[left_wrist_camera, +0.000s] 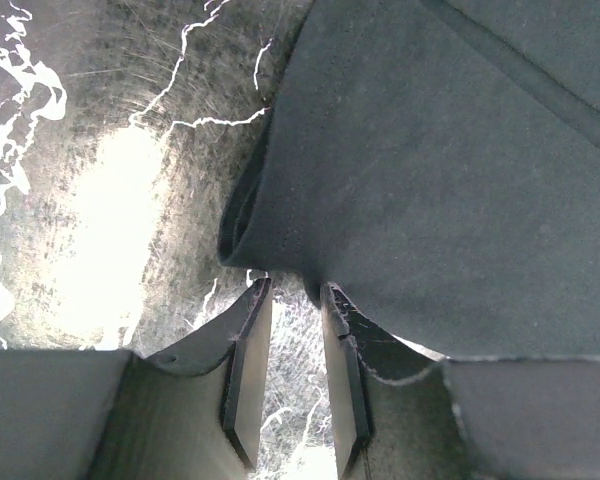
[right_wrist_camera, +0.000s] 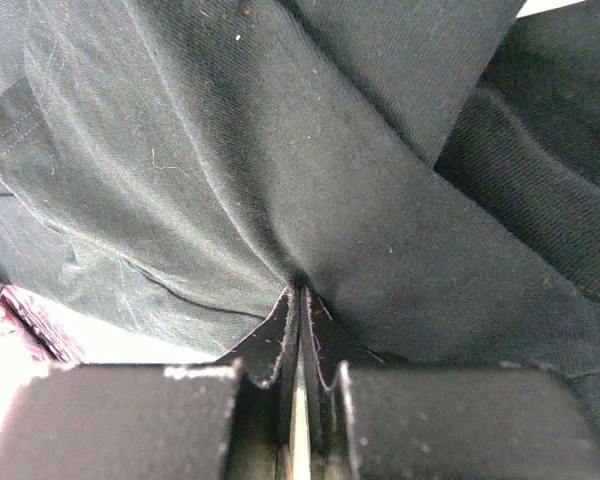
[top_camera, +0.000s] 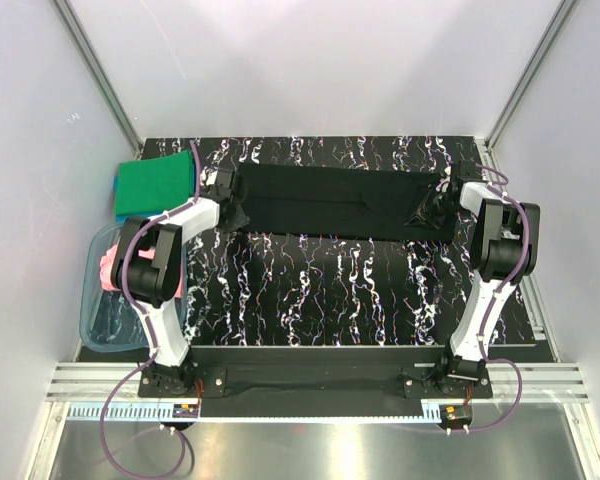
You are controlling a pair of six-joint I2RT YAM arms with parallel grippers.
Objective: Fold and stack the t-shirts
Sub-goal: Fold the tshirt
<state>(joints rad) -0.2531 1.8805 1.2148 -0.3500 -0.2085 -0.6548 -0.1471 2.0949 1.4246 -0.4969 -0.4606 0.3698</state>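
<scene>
Stretched along the far side of the table (top_camera: 310, 290), the black t-shirt (top_camera: 335, 203) is laid out with its long axis from 9 to 3 o'clock. Its 3 o'clock end is pinched tight by the right gripper (right_wrist_camera: 302, 290). At 9, the left gripper (left_wrist_camera: 295, 300) is seen part open, the hem just beyond its fingertips, so nothing's really held there.

Black t-shirt (top_camera: 335, 203) stretched flat across table's far side
</scene>
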